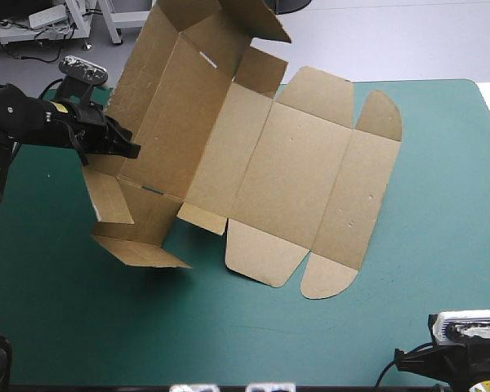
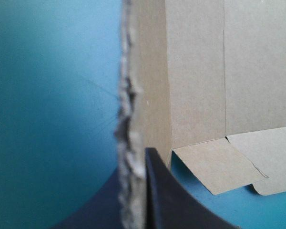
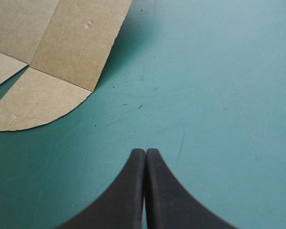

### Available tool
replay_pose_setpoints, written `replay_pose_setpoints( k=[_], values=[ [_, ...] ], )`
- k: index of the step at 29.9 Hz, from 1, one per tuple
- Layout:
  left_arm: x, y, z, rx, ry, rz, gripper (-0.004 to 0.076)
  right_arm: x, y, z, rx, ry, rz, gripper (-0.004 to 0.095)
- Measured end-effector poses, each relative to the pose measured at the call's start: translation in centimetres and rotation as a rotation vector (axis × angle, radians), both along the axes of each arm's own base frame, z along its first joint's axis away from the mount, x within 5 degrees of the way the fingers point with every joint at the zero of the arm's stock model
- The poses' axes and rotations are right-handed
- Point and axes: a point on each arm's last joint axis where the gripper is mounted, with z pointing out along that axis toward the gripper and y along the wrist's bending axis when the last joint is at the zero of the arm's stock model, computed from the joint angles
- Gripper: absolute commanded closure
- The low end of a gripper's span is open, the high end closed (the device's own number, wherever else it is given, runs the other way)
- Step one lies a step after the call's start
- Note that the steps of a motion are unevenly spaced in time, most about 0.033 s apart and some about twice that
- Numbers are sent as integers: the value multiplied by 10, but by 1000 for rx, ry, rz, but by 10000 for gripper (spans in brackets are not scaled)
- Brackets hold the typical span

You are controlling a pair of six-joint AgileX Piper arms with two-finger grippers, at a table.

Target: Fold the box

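- Box [image 1: 294, 163]: a cut sheet of brown board, partly folded, reaching from the left pincer [image 1: 122, 145] out across the teal-green tabletop [image 1: 441, 204].
- The part nearest the left pincer stands raised off the tabletop and tilted, with its side panels bent upward. The part farther from that pincer lies flat on the cover.
- The left pincer is clenched on the edge of the raised part. In its wrist view the ragged cut edge of the board runs up between the two black fingers [image 2: 167, 195].
- The right pincer [image 3: 145, 151] is clenched on nothing, its fingers meeting in one pointed arch over bare tabletop.
- Ahead of the right pincer and off to one side, a rounded flap [image 3: 33, 102] of the box lies flat on the cover, well apart from the fingertips.
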Motion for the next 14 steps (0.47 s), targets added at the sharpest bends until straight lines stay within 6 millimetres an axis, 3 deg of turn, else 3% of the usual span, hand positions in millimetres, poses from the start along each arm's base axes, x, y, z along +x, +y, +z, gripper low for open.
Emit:
replay_pose_setpoints(
  k=[8, 14],
  values=[
    [-42, -40, 37, 140, -172, -140, 729, -1, 0, 6, -10, -32, -2, 931],
    [-70, -58, 67, 215, -322, -215, 729, -1, 0, 8, -12, -40, -3, 931]
  ],
)
